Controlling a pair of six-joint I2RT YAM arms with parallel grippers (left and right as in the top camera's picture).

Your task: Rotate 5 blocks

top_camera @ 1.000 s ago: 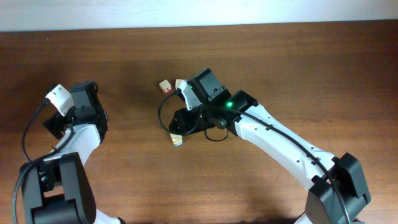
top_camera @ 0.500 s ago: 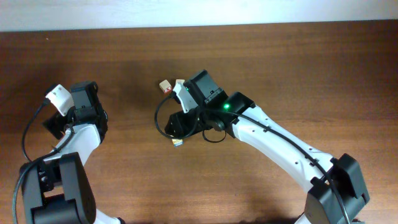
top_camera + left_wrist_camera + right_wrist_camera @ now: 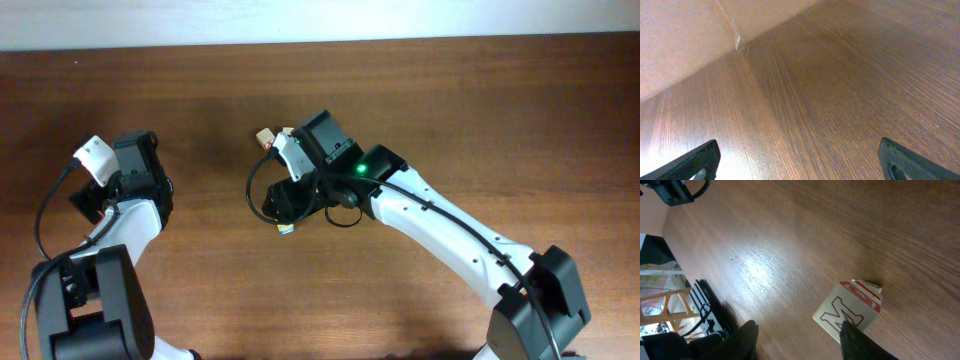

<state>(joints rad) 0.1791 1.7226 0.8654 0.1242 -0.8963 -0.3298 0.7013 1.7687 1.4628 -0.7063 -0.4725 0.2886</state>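
Observation:
In the right wrist view a pale block [image 3: 842, 311] with a red outlined M on top and a red-striped side lies on the table. It sits just beyond my right finger [image 3: 862, 342], which covers its near corner. My right gripper [image 3: 800, 327] is open, with a corner of the M block showing between its tips. From overhead it [image 3: 283, 208] hovers over a blue-edged block [image 3: 286, 229], most of which it hides. A red-printed block [image 3: 265, 138] and a half-hidden block [image 3: 287, 132] lie behind the wrist. My left gripper [image 3: 800, 157] is wide open over bare wood, far left [image 3: 100, 165].
The pale wall meets the table's back edge [image 3: 320, 42]. My left arm's base [image 3: 95, 300] fills the lower left and my right arm's base [image 3: 540, 310] the lower right. A black cable [image 3: 252, 185] loops beside the right wrist.
My right gripper's jaws have spread wider. The right arm has slid slightly up and left, covering more of the blue-edged block. The left arm has not moved.

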